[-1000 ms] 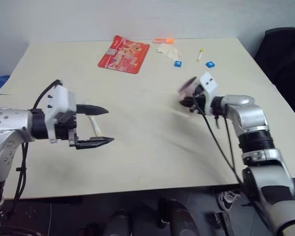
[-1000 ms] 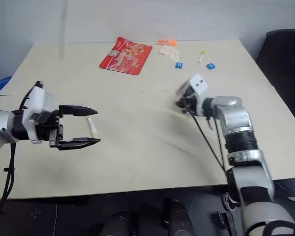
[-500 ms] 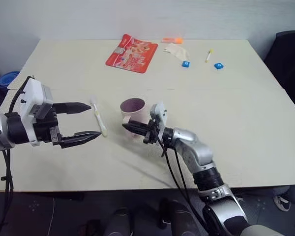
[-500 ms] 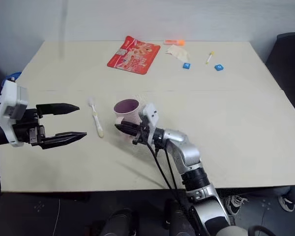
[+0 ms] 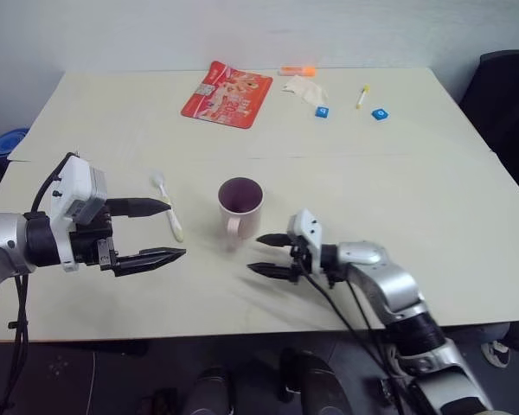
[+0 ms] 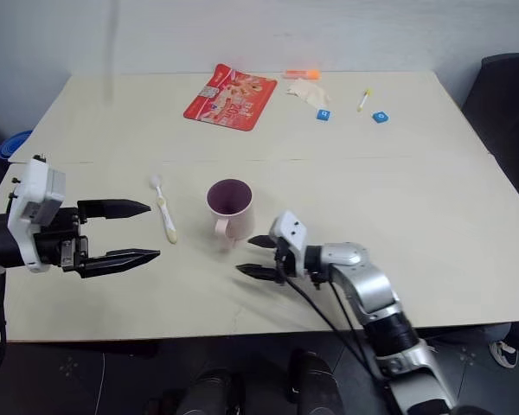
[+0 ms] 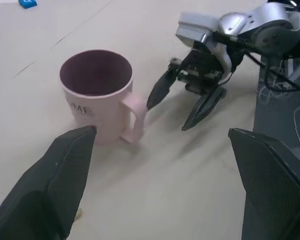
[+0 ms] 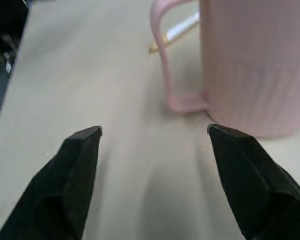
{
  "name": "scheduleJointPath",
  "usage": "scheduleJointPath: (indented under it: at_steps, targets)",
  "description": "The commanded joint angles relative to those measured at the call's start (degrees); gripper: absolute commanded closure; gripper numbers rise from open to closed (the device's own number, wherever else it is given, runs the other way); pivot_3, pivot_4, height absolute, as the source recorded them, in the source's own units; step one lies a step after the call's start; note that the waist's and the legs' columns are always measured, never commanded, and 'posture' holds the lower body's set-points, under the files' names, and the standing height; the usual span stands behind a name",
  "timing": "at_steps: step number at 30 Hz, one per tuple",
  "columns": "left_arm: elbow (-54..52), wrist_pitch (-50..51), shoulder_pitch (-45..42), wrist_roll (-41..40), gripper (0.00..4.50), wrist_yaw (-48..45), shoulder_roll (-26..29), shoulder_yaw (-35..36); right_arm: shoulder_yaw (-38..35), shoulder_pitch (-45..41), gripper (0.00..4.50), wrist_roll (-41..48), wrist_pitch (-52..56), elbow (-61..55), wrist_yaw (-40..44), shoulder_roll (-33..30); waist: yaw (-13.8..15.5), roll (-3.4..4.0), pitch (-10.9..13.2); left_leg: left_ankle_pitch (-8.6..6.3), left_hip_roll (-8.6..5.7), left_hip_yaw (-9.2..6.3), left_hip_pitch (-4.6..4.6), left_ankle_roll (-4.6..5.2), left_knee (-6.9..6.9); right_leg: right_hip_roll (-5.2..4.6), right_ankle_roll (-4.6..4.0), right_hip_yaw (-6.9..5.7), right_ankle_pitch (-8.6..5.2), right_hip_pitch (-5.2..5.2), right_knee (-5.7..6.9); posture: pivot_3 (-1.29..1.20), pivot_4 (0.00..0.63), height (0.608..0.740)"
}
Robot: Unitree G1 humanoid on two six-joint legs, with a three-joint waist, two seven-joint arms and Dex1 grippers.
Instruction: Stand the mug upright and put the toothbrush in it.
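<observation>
My left gripper (image 5: 156,232) hangs released over the table's (image 5: 432,199) left side, fingers spread and holding nothing. Just right of it the toothbrush (image 5: 169,207) lies flat, bristles toward the far side. Right of that the mug (image 5: 240,207) stands upright, handle toward the near edge. Near and right of the mug, my right gripper (image 5: 265,255) points at it, fingers apart, empty.

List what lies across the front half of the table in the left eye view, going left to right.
left gripper → toothbrush → mug → right gripper
</observation>
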Motion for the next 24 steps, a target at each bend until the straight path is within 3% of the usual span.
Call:
scheduleJointPath:
  at_steps: [1, 5, 7, 11, 18, 24]
  targets:
    - [2.86, 5.56, -2.63, -0.06, 0.0, 8.4, -0.23, 1.47, -5.02, -0.06, 1.12, 3.36, 5.71, -9.18, 0.84, -6.17, 0.13, -0.01, 0.02, 0.0, 0.0, 0.0, 0.0, 0.01, 0.0, 0.0, 0.01, 0.0, 0.0, 0.0, -0.01, 0.0, 0.15, 0.74]
    - [7.61, 17.52, -10.87, 3.04, 0.0, 24.0, -3.48, -2.47, -12.36, -2.1, 0.6, 10.72, 14.35, -17.24, 2.01, -14.13, 0.61, -0.03, 0.07, -0.02, -0.07, -0.01, 0.02, 0.07, 0.01, -0.01, 0.03, 0.01, 0.02, 0.02, -0.1, 0.0, 0.15, 0.74]
    - [11.61, 25.0, -17.26, 5.57, 0.0, 33.09, -8.07, -3.37, -15.37, -4.09, 0.01, 14.04, 17.55, -20.57, 2.33, -17.46, 0.75, -0.06, 0.08, -0.03, -0.09, -0.01, 0.03, 0.11, 0.01, 0.04, 0.05, 0.02, 0.03, 0.02, -0.09, 0.0, 0.15, 0.74]
    - [18.9, 36.51, -27.87, 9.07, 0.0, 41.87, -17.26, -2.9, -19.87, -9.25, 0.01, 21.45, 23.35, -23.37, 2.41, -21.08, 1.04, -0.24, 0.16, -0.02, -0.08, 0.02, 0.03, 0.09, 0.01, 0.07, 0.08, 0.04, 0.05, 0.03, 0.07, 0.0, 0.15, 0.74]
    - [34.36, 35.58, -38.02, 18.99, 0.0, 49.9, -26.1, -5.79, -21.7, -15.06, 0.01, 27.09, 24.09, -23.75, 1.47, -22.23, 1.16, -0.38, 0.21, -0.04, -0.07, 0.15, 0.0, 0.06, 0.01, 0.23, 0.13, 0.04, 0.08, 0.0, -0.06, 0.0, 0.15, 0.74]
    - [43.99, 35.38, -41.49, 22.04, 0.0, 48.83, -30.11, -8.59, -21.22, -15.49, 0.01, 26.94, 22.48, -24.3, -0.66, -21.85, 1.56, -0.4, 0.21, -0.03, -0.09, 0.21, -0.01, 0.08, 0.04, 0.19, 0.19, 0.05, 0.12, 0.0, -0.07, 0.0, 0.15, 0.74]
